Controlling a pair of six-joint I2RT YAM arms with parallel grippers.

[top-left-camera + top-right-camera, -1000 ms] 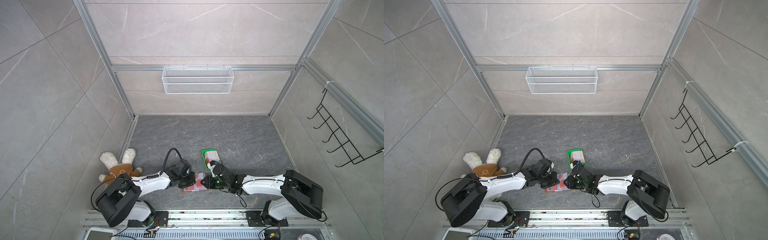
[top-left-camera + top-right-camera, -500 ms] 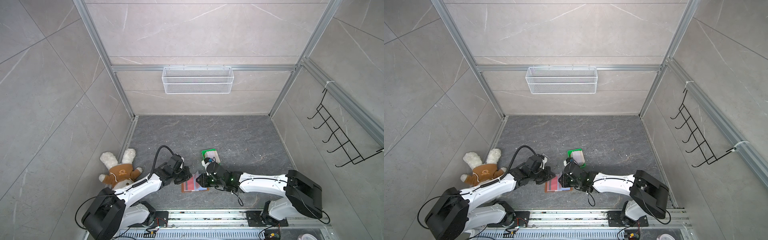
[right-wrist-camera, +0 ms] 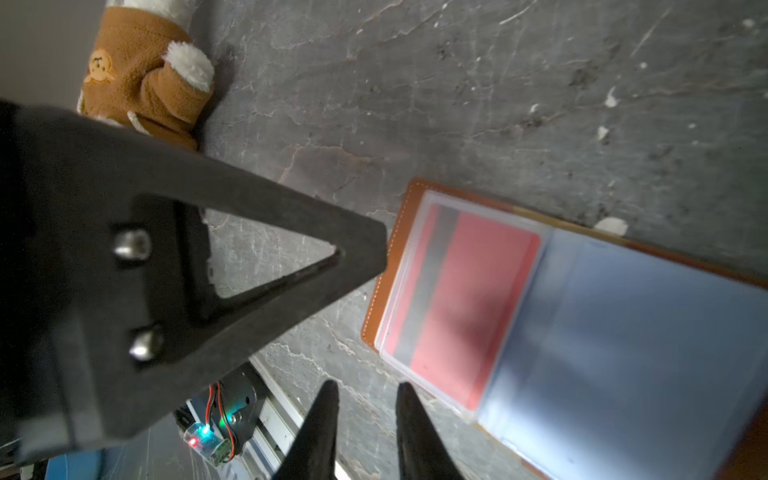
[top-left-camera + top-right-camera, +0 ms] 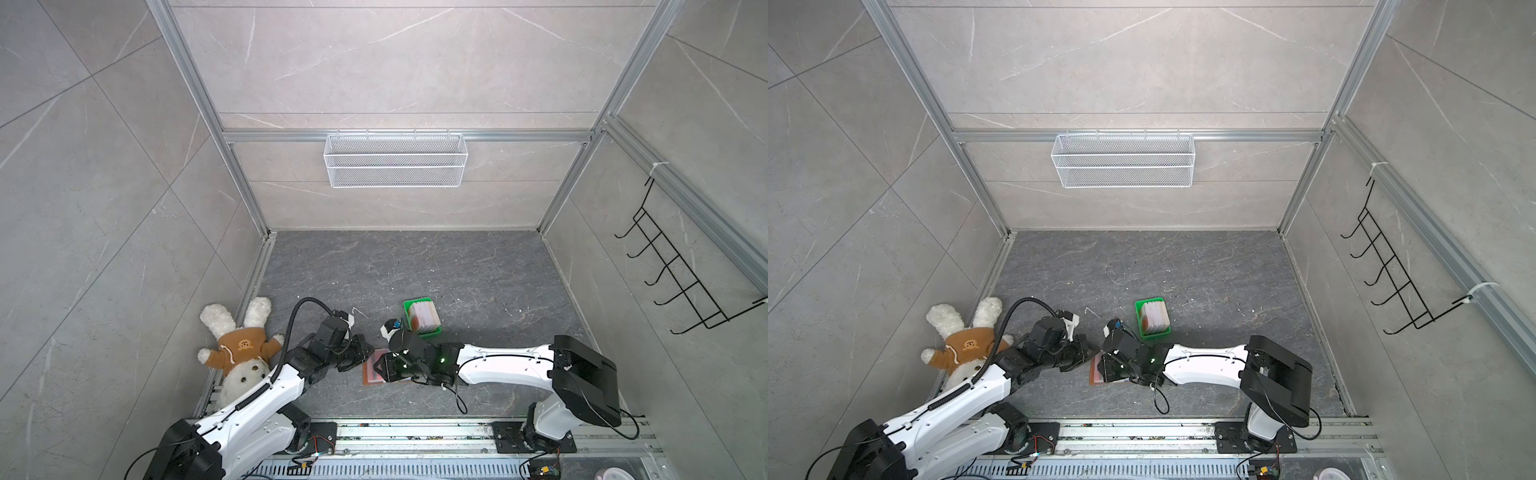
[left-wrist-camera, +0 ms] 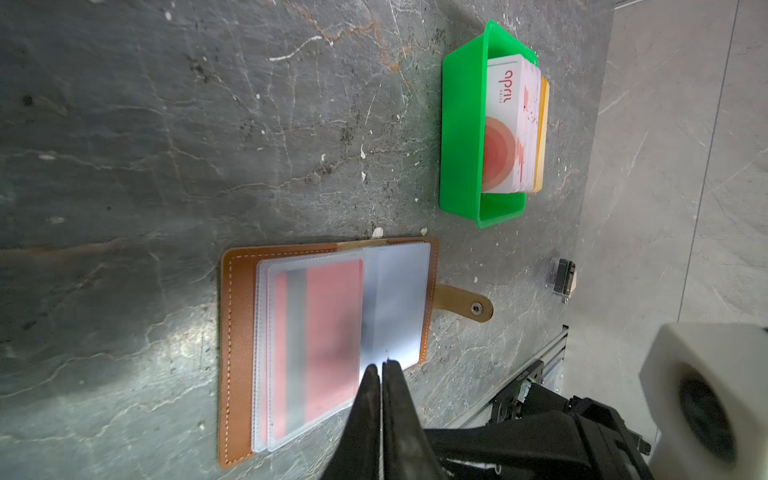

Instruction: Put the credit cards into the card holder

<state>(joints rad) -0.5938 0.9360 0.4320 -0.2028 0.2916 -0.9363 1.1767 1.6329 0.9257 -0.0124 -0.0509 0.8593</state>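
1. 1 red card point(image 5: 328, 291) sits inside the open card holder point(image 5: 237, 353), which has stayed in place over the last second.
2. The left gripper point(image 5: 381, 365) is pinched shut at its sleeve edge; the right gripper point(image 3: 366, 384) is narrowly parted, empty.
3. Remaining credit cards point(image 5: 505, 124) wait in the green tray point(image 5: 459, 124); likely fetched next.
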